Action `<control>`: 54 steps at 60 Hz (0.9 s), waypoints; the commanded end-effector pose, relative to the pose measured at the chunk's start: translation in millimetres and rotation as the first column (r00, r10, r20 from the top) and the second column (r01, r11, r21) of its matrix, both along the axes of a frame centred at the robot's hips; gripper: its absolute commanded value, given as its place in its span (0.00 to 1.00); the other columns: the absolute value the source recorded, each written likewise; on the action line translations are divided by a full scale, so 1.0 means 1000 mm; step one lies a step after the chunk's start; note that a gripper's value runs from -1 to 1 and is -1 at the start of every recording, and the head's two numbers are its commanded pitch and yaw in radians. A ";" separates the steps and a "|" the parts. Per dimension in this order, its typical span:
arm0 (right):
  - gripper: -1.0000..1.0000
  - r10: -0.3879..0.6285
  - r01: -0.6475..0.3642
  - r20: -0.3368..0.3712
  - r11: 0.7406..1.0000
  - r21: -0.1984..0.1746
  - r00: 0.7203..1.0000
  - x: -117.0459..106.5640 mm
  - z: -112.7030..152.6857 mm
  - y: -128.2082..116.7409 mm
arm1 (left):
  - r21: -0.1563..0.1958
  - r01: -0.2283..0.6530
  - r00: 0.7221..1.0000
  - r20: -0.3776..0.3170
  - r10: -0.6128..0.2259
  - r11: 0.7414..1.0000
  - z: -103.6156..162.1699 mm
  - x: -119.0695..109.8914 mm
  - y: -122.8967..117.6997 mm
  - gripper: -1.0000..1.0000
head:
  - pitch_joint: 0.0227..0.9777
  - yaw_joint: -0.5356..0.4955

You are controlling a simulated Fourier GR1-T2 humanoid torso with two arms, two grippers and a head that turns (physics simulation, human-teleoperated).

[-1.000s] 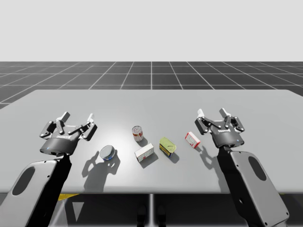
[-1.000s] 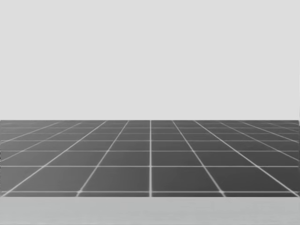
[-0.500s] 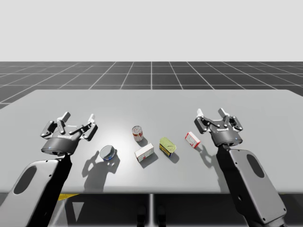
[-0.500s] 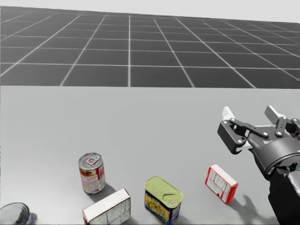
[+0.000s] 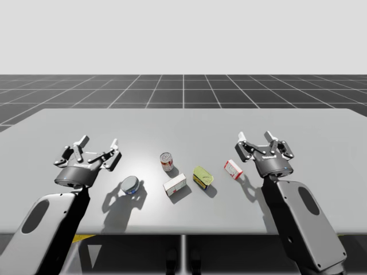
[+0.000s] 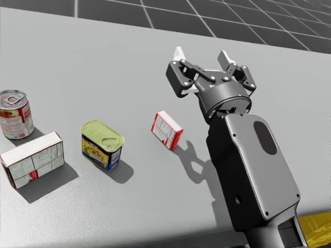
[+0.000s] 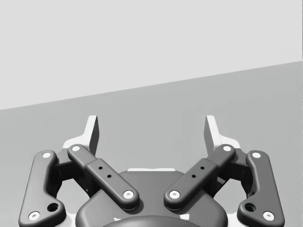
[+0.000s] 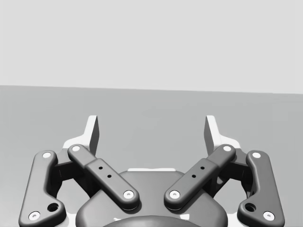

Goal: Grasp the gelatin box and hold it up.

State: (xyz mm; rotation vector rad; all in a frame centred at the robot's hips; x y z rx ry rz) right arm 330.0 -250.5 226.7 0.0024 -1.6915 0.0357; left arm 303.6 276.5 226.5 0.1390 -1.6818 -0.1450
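Gelatin box [image 5: 233, 169] first, in the high view: a small red-edged box on the table [image 5: 183, 123], just beside my right gripper [image 5: 256, 138] on its inner side and well apart from my left gripper [image 5: 100, 141], so the right arm is plainly the nearer. Both grippers are spread wide and hold nothing.

In the head view, the gelatin box [image 6: 166, 129] lies left of the right gripper [image 6: 202, 56] and closer to my body than the fingertips, with its long axis on a diagonal to the table edge. I judge the gripper must draw back and inward.

In the left wrist view, the left gripper [image 7: 151, 130] gapes over bare table.

In the right wrist view, the right gripper [image 8: 151, 130] gapes likewise, empty.
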 end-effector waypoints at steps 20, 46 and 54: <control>0.00 0.180 -0.181 -0.076 0.983 -0.001 0.981 -0.065 0.020 0.006 | 0.003 0.006 1.000 -0.014 -0.006 1.000 -0.002 -0.001 -0.004 0.00 | 0.81 0.18; 0.00 0.328 -0.339 -0.213 0.941 -0.018 0.920 -0.103 -0.036 0.007 | 0.001 0.014 1.000 -0.022 -0.014 1.000 -0.004 0.000 -0.006 0.00 | 0.80 0.18; 0.00 0.287 -0.305 -0.245 0.952 -0.036 0.926 -0.099 -0.055 0.006 | 0.002 0.015 1.000 -0.021 -0.015 1.000 -0.004 0.000 -0.006 0.00 | 0.80 0.18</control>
